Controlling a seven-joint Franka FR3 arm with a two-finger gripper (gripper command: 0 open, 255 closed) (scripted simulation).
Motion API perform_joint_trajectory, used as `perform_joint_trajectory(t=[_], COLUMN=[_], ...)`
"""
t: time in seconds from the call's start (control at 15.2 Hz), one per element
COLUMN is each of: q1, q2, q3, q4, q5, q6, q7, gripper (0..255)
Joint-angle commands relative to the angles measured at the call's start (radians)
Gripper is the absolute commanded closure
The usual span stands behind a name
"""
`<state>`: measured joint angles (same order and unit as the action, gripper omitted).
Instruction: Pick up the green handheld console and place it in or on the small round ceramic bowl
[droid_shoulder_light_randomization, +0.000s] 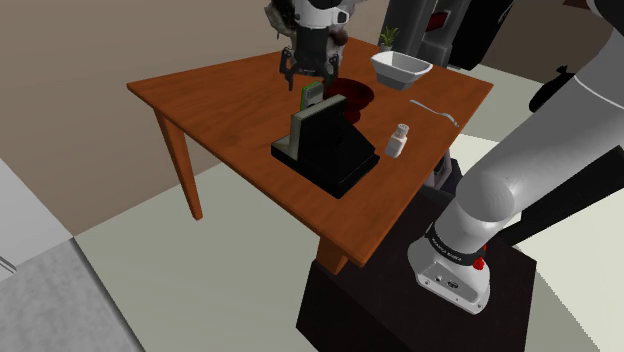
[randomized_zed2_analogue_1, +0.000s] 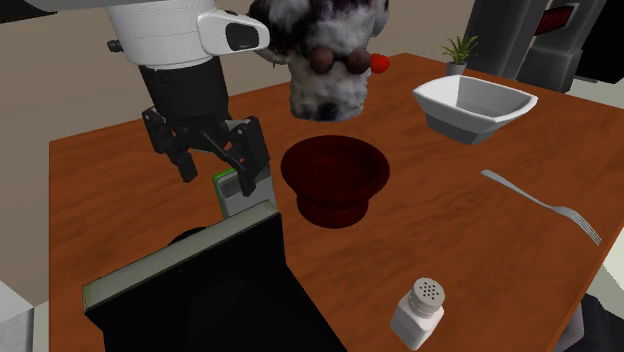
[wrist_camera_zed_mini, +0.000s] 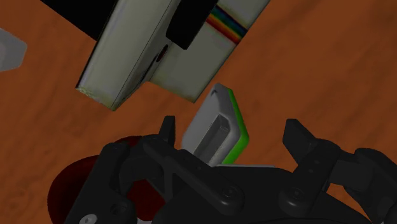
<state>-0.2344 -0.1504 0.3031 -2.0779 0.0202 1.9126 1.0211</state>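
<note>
Hand: the gripper (randomized_zed2_analogue_1: 220, 172) hangs fingers-down over the middle of the table (randomized_zed2_analogue_1: 100, 190). The fingers are spread apart and pinch nothing.
Console: the green handheld console (randomized_zed2_analogue_1: 232, 190) stands on end between the two fingers, well away from every table edge. In the wrist view there is a clear gap to one finger. The other finger is close, but I cannot tell whether it touches.
Why upright: the console is just beside the boxy device (randomized_zed2_analogue_1: 190, 285) and probably leans on it. Its foot is hidden, so this is not confirmed.
Why the hand sits so: with one finger on either side of the raised end, the fingers can close on the console without reaching down to the tabletop.
Bowl: the dark red round bowl (randomized_zed2_analogue_1: 335, 205) is empty and sits just beside the console, on the side away from the boxy device. The carry looks short.
Step (judged): pre-grasp. The fingers have not yet closed and nothing has been lifted.
Next: centre the console between the fingers, close, lift straight up, then move across over the bowl.
Risk: if one finger touches first, it could tip the console off its prop. The boxy device crowds that side.
Bystanders: the furry toy (randomized_zed2_analogue_1: 325, 60) stands behind the bowl. The white square dish (randomized_zed2_analogue_1: 470, 105) is near a far corner. The fork (randomized_zed2_analogue_1: 545, 205) and the shaker (randomized_zed2_analogue_1: 418, 312) are well apart from the path.
</note>
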Motion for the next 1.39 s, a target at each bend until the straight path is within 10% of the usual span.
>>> perform_joint_trajectory(t=[0.0,0.66,0.73,1.32], q1=[0.000,0.000,0.000,0.000], q2=[0.008,0.015,0.015,0.015], q3=[0.002,0.003,0.003,0.003], q4=[-0.019,-0.046,-0.046,-0.046], q5=[-0.002,-0.004,-0.004,-0.004], q6=[0.026,0.061,0.061,0.061], q7=[0.005,0.007,0.007,0.007], gripper=[0,0,255,255])
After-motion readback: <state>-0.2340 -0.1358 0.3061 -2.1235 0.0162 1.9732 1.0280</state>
